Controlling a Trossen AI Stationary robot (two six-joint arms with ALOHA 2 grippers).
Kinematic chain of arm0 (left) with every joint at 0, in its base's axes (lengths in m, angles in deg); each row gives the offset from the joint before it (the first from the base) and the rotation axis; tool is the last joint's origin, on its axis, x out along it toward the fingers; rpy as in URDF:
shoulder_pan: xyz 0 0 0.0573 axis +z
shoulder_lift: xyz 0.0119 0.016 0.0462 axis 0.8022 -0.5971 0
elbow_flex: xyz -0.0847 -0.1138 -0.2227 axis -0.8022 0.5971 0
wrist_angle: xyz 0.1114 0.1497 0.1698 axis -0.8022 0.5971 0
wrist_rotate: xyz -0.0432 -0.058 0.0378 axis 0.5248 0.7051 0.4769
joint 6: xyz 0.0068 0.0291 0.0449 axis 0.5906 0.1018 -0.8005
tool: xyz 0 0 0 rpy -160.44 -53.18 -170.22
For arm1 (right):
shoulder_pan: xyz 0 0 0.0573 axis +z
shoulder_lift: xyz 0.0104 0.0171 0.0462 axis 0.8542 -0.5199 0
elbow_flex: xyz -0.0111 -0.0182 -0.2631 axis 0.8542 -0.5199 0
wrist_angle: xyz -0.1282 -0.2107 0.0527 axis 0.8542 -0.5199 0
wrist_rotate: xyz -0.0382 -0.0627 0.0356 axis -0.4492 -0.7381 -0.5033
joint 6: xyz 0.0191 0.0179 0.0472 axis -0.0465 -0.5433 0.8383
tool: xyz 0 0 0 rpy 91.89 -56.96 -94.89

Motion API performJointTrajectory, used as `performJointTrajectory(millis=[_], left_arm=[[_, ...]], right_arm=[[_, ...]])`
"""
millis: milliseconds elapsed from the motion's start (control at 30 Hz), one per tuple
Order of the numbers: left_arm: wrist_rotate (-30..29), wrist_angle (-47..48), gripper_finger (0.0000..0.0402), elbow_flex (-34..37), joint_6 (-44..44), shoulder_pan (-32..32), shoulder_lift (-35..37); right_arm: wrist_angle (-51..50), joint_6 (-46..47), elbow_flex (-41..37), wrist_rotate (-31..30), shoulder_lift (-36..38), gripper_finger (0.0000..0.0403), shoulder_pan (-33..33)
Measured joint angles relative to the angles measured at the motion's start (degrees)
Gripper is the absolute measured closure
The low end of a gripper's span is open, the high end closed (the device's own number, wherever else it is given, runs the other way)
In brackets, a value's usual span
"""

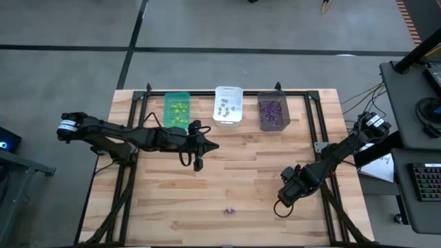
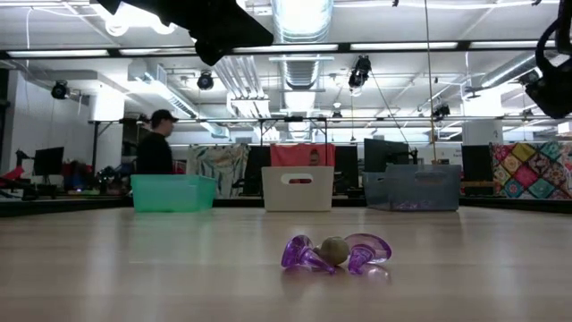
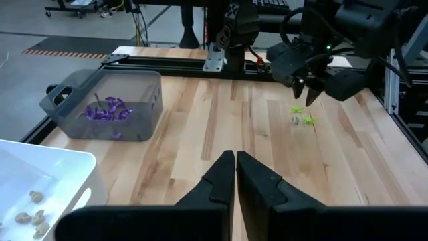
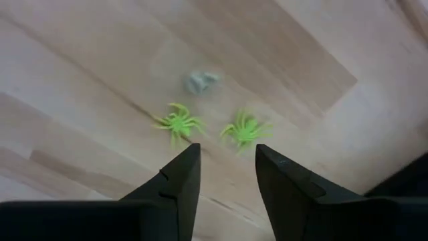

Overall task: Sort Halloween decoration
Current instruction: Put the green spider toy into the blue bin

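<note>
Halloween decoration bits are mostly binned already: yellow-green ones in the green bin [image 1: 177,109], greyish ones in the white bin [image 1: 228,105], purple ones in the grey bin [image 1: 272,111] along the far edge of the tabletop [image 1: 248,179]. Loose leftovers: two purple trinkets with a greyish one between them near the front edge, plus two green spiders [image 4: 178,123] and [image 4: 246,129] with a greyish trinket [image 4: 200,81] just beyond them.

Main risk as I see it: the two spiders sit so near each other that a grab could catch both, or flick one away with a fingertip. The grey piece is close enough to get dragged along too.

The right tool [image 4: 226,171] hangs above that cluster with its fingers apart and nothing in them, spiders just ahead of the tips. The left tool [image 3: 235,175] is fully closed and empty, parked in front of the bins, well away from the loose pieces.
</note>
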Motion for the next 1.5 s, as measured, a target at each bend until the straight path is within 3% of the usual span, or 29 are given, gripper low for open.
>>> performJointTrajectory(millis=[300,933,1500], left_arm=[[0.0,0.0,0.0402,0.04,0.0,0.0,0.0],[0.0,0.02,0.0402,0.13,-0.02,0.0,0.0],[0.0,0.02,0.0402,0.15,-0.02,0.0,0.0]], right_arm=[[0.19,2.4,-2.83,0.02,0.0,0.0237,0.0],[8.69,4.45,-9.62,0.06,0.09,0.0242,0.24],[8.54,3.23,-9.32,-1.03,0.02,0.0251,0.28]])
